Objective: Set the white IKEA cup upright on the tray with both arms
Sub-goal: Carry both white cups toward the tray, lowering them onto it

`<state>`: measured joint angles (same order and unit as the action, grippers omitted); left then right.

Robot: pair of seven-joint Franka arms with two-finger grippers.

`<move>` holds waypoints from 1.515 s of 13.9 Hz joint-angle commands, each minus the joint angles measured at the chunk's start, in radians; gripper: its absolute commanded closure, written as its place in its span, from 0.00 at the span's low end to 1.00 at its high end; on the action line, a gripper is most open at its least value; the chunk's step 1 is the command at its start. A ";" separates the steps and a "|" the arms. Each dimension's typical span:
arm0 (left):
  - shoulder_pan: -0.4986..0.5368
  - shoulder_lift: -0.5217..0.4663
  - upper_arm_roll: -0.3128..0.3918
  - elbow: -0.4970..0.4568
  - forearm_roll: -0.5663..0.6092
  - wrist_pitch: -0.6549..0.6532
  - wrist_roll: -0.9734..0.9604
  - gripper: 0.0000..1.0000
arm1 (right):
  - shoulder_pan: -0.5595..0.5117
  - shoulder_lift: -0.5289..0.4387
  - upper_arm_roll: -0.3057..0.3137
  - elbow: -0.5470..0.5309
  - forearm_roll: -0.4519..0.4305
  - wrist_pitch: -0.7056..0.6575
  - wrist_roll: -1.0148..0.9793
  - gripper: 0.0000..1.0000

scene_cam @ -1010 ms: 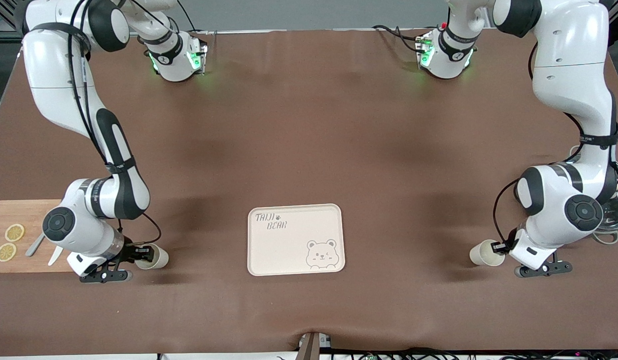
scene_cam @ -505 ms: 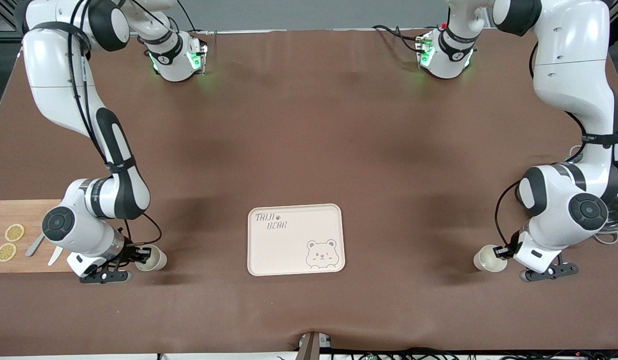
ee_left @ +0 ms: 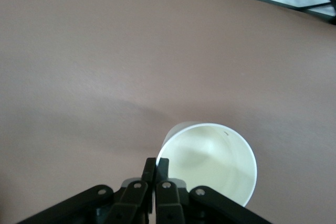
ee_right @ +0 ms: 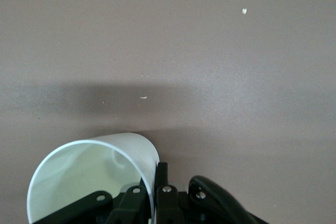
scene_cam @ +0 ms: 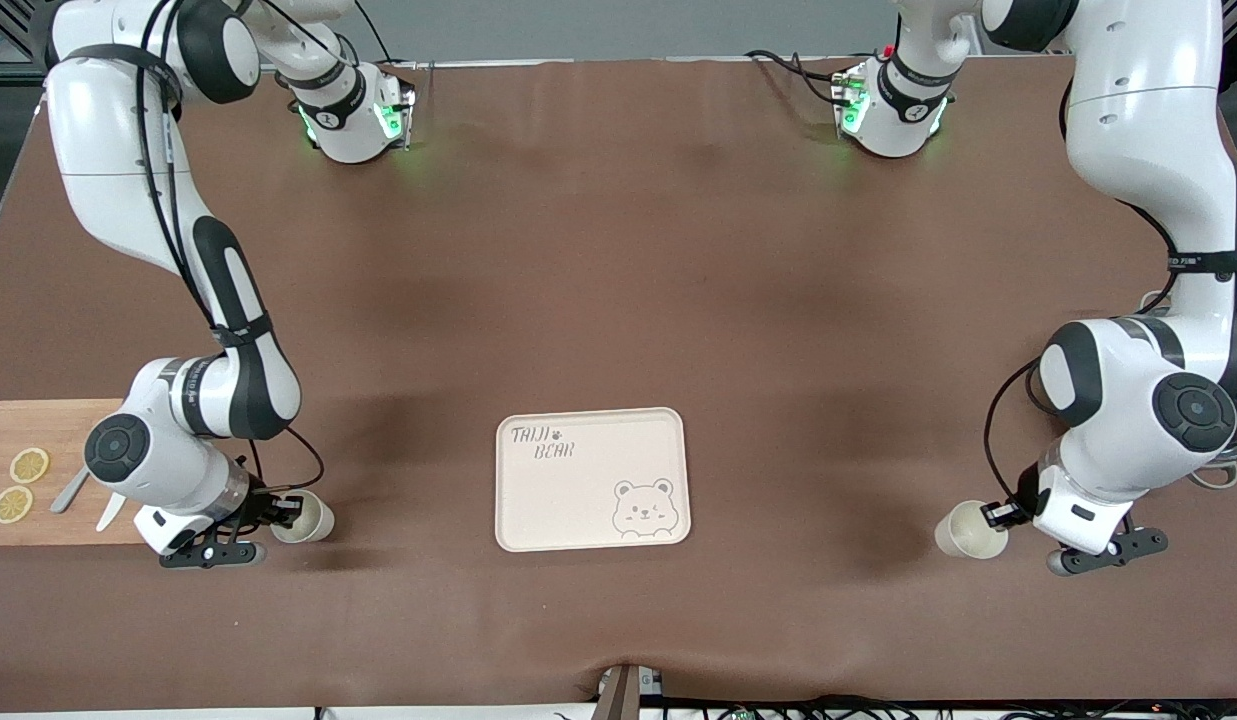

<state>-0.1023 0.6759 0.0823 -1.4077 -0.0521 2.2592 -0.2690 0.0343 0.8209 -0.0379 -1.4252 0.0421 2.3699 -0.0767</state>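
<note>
Two white cups, two arms, one tray: we have each gripper pinched on a cup wall, and the cream tray (scene_cam: 592,479) lies bare at the middle of the table (scene_cam: 618,300), close to the edge nearest the front camera.

The left gripper (scene_cam: 1000,514) pinches the rim of a white cup (scene_cam: 969,529) near the left arm's end of the table, its fingers narrowed to the thickness of the wall, one inside and one outside. The right gripper (scene_cam: 281,508) holds a second white cup (scene_cam: 305,516) the same way near the right arm's end, just beside a wooden cutting board (scene_cam: 48,487) that carries two lemon slices (scene_cam: 20,484).

We judge the step in hand to be the lift and carry toward the tray. To do it well, we keep the pinch firm, since a thin wall can twist in a narrow grip, raise each cup clear of the cloth before moving sideways, and keep the mouths facing up while setting down inside the raised rim, well apart from each other.

The front view gives us both cups against the tray; it also shows the grip. The left wrist view shows the left gripper (ee_left: 156,174) closed on the cup (ee_left: 212,163) rim, and the right wrist view shows the right gripper (ee_right: 153,182) closed on its cup (ee_right: 92,174) wall, but neither shows the tray.
</note>
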 commanded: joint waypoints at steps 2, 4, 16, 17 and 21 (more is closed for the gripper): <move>-0.053 -0.015 0.001 0.029 -0.015 -0.089 -0.105 1.00 | -0.008 -0.003 0.045 0.019 0.014 -0.018 0.000 1.00; -0.089 -0.021 0.004 0.038 -0.014 -0.122 -0.177 1.00 | -0.004 -0.011 0.050 0.057 0.059 -0.105 0.001 1.00; -0.332 -0.009 0.004 0.096 -0.017 -0.152 -0.665 1.00 | 0.123 -0.012 0.046 0.255 0.091 -0.373 0.253 1.00; -0.347 -0.007 0.004 0.096 -0.018 -0.139 -0.693 1.00 | 0.142 -0.012 0.046 0.255 0.091 -0.373 0.283 1.00; -0.419 0.036 0.004 0.130 -0.019 -0.083 -0.840 1.00 | 0.219 -0.011 0.044 0.281 0.088 -0.368 0.412 1.00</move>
<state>-0.4884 0.6724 0.0767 -1.3239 -0.0533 2.1569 -1.0486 0.2176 0.8132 0.0131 -1.1716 0.1305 2.0165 0.2643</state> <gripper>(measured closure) 0.969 0.960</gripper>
